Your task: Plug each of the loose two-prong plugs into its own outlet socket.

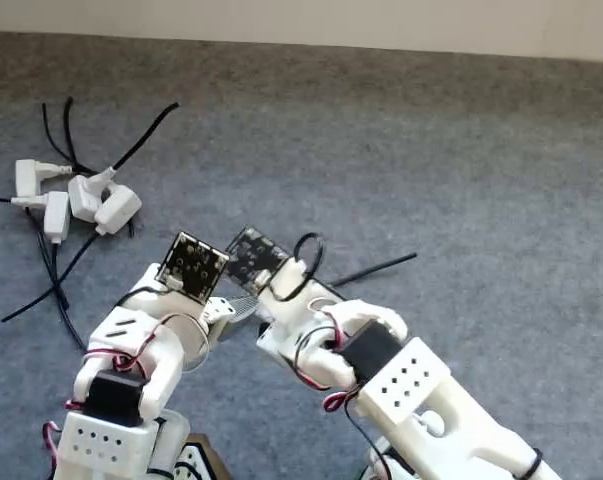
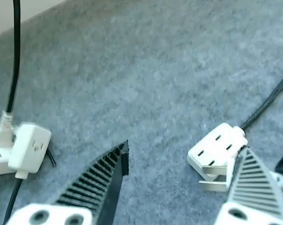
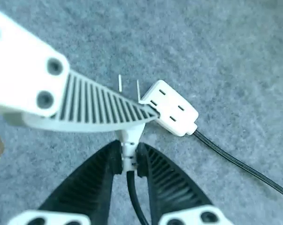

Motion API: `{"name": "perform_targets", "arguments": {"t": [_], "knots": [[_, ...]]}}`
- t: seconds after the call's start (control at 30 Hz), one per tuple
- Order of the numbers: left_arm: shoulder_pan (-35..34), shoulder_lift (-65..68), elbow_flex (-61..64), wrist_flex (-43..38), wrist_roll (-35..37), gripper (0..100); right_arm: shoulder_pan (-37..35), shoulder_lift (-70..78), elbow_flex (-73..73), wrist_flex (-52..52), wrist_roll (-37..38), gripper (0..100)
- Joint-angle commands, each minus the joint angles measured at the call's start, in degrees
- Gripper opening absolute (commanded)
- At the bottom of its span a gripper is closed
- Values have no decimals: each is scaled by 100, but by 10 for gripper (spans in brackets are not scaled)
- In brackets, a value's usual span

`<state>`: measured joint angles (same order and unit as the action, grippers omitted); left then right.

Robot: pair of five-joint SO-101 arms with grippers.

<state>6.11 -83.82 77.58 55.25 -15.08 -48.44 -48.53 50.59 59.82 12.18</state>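
Right pincer (image 3: 128,152): clamped on white two-prong plug (image 3: 127,139), prongs just beside white outlet block (image 3: 172,108), frame centre.
Left pincer (image 2: 184,149): open, white finger (image 2: 248,180) above block.
Risk: if you push, the unheld block slides and the prongs miss.

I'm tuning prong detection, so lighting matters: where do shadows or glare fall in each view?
Right wrist view: the prongs of the plug gleam pale against the grey carpet, and the outlet socket throws a soft shadow beneath it. Left wrist view: even light, no glare. High view: diffuse light, only faint shadows under the arms.
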Motion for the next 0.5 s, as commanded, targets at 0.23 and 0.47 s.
{"name": "perform_targets", "arguments": {"t": [0.23, 0.47], "knots": [[-136, 22, 180, -79, -70, 337, 356, -338, -1218, 488, 0, 6], [-681, 57, -84, -369, -35, 337, 374, -207, -1077, 576, 141, 6]]}}
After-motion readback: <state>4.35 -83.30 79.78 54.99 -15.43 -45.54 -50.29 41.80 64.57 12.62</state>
